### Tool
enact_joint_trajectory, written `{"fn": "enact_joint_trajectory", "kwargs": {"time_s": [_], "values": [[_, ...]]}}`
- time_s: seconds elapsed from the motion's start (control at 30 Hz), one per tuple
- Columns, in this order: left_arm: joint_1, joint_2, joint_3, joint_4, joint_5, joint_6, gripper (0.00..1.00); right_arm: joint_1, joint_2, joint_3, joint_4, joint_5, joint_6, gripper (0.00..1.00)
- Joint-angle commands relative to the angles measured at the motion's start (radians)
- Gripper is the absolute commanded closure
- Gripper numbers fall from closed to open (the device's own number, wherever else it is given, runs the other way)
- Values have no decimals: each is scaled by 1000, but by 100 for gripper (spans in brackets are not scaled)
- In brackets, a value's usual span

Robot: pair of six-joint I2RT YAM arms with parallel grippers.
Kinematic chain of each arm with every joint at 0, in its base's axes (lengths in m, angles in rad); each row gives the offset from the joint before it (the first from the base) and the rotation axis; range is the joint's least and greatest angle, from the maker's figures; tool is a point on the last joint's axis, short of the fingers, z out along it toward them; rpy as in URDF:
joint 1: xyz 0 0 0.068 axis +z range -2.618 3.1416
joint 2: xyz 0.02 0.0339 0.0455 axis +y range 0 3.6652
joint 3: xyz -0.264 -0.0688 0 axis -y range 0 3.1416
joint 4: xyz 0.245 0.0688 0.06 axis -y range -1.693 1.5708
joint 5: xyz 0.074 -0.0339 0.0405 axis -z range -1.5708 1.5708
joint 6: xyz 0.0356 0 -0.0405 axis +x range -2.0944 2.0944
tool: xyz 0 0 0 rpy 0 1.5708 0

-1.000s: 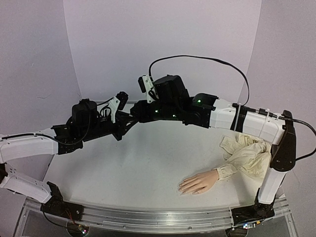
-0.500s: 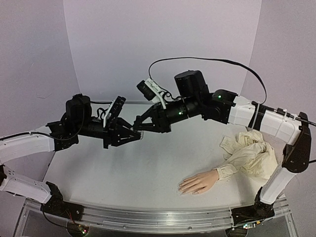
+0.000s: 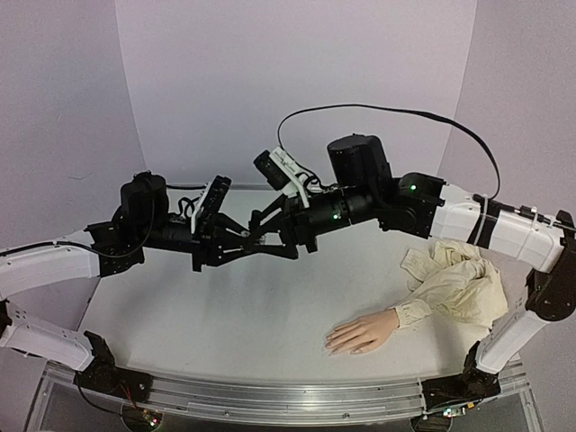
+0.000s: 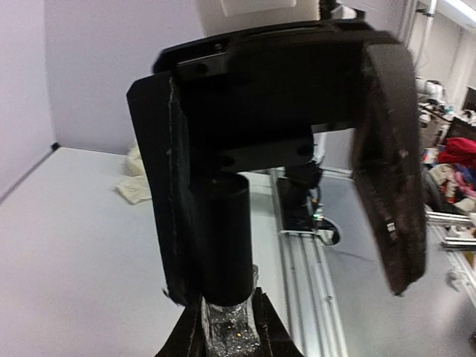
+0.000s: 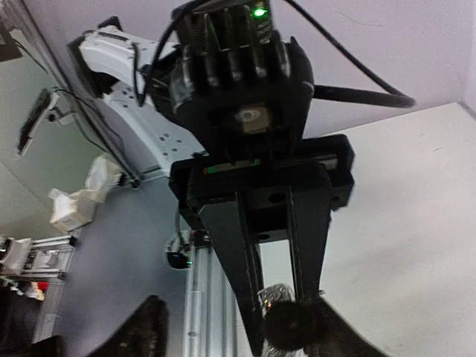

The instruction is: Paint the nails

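"What's different from a second ago?"

"The right hand (image 4: 290, 290) was closed and now stands wide open. The black cap (image 4: 221, 238) is just beside one of its fingers. Both arms sit about as high as before."

"And the left hand (image 4: 227, 336)?"

"Still clamped on the polish bottle (image 5: 273, 295), held above the surface (image 3: 225, 315)."

"The nails (image 3: 331, 343)?"

"Too small to make out. The mannequin hand (image 3: 360, 335) lies unmoved at the front right, well apart from both arms, with its cream sleeve (image 3: 459, 283) bunched behind."

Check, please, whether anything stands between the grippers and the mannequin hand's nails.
Nothing visible does. The left gripper, holding the polish bottle, and the right gripper meet in the air; from there to the nails only bare table shows, and the sleeve lies behind the wrist.
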Motion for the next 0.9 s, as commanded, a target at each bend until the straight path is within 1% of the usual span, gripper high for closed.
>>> {"fn": "enact_joint_trajectory", "kwargs": {"time_s": [0.0, 0.03, 0.1, 0.2, 0.27, 0.4, 0.5, 0.7, 0.87], "values": [[1, -57, -34, 56, -385, 67, 100, 11, -68, -19, 53, 234, 114, 22], [-5, -61, -40, 56, -433, 74, 100, 11, -69, -20, 62, 261, 137, 18], [-15, -72, -49, 56, -515, 84, 100, 12, -70, -20, 75, 341, 191, 16], [-32, -78, -56, 58, -596, 78, 100, 12, -60, -20, 98, 478, 298, 17], [-40, -71, -51, 58, -617, 75, 100, 12, -43, -13, 122, 534, 353, 21], [-52, -52, -39, 56, -640, 71, 100, 12, 29, 59, 135, 559, 393, 32], [-58, -44, -32, 57, -651, 68, 100, 14, 76, 102, 133, 567, 406, 39], [-63, -23, -21, 57, -673, 63, 100, 15, 126, 146, 133, 579, 410, 46], [-64, -6, -9, 57, -655, 56, 100, 14, 143, 156, 133, 583, 401, 66]]}}
